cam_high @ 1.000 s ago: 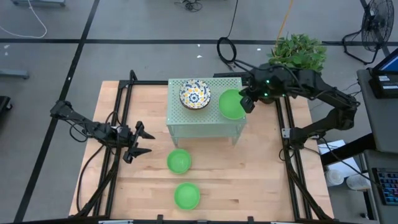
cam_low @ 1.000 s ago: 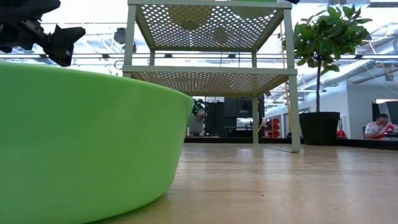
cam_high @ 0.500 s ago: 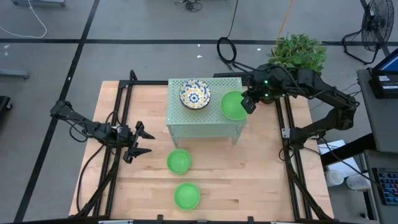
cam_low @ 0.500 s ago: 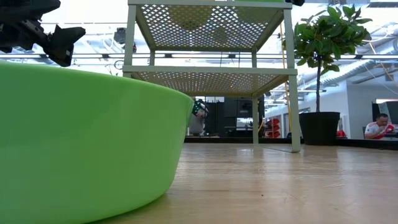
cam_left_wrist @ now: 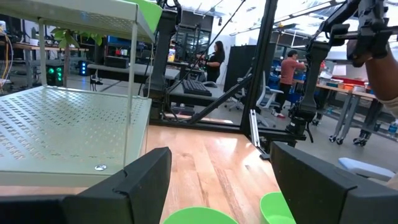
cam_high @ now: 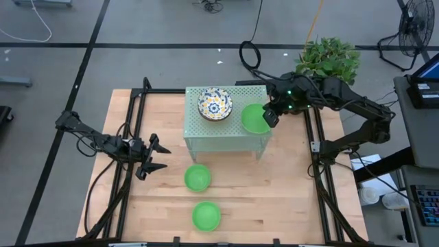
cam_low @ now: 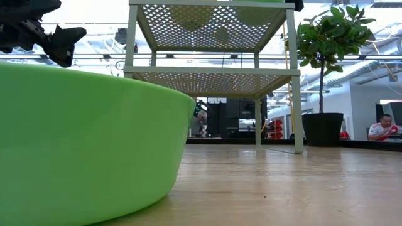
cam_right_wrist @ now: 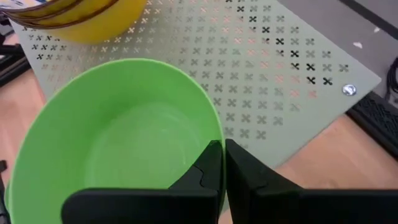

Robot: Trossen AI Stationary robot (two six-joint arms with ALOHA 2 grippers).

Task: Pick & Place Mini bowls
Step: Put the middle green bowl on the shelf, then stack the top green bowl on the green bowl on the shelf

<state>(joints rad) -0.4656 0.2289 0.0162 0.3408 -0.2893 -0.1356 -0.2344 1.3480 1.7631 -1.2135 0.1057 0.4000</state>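
The right gripper [cam_high: 270,115], jaws clamped on the rim of a plain bright green mini bowl [cam_high: 255,118], has nudged it slightly inward over the pale green perforated metal stand [cam_high: 226,132], beside the floral white bowl [cam_high: 215,103]; release seems near. The left gripper [cam_high: 152,156] waits wide open

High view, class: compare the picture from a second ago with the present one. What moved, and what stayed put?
The right gripper, shut on the rim of a plain bright green mini bowl, shifted slightly along the top of the pale green perforated metal stand, toward the floral-patterned bowl. That bowl, the two green bowls on the wooden table and the open left gripper stayed where they were.
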